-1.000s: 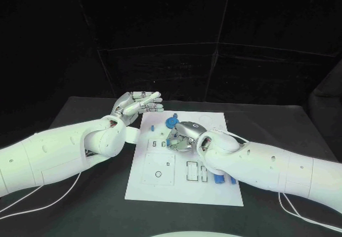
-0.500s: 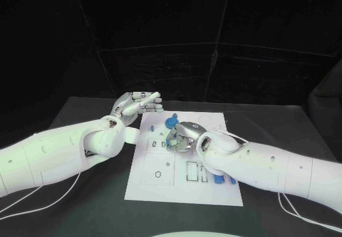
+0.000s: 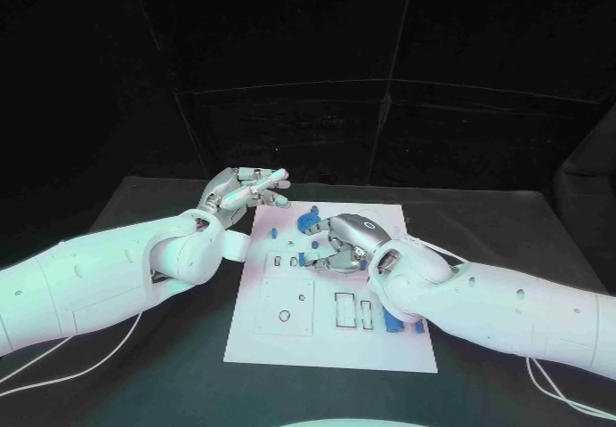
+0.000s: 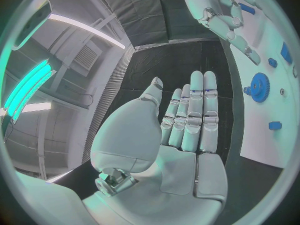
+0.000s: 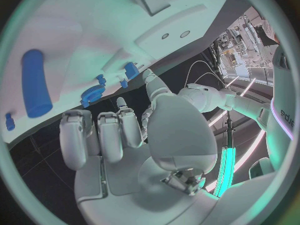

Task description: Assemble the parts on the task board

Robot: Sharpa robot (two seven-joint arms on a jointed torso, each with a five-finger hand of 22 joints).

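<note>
Since 1 s ago the right hand (image 3: pixel 342 242) has shifted a little toward the far right over the task board (image 3: pixel 336 336), and the fingers of the left hand (image 3: pixel 247 189) have curled in slightly. The left hand is raised over the table (image 3: pixel 141 200) at the board's far-left corner, fingers extended side by side, holding nothing. The right hand hovers low over the board's middle, fingers bent down; whether they pinch a part I cannot tell.

Parts: a blue gear (image 3: pixel 310 219) sits at the far edge just beyond the right hand; small blue pieces (image 3: pixel 393 322) stand near the slots by the right forearm; a blue cylinder (image 5: pixel 35 83) lies on the board.

Risk: the forearm passes close over the near-right pieces and could knock them. Board recesses: 2 rectangular slots (image 3: pixel 354 312) look unfilled.
</note>
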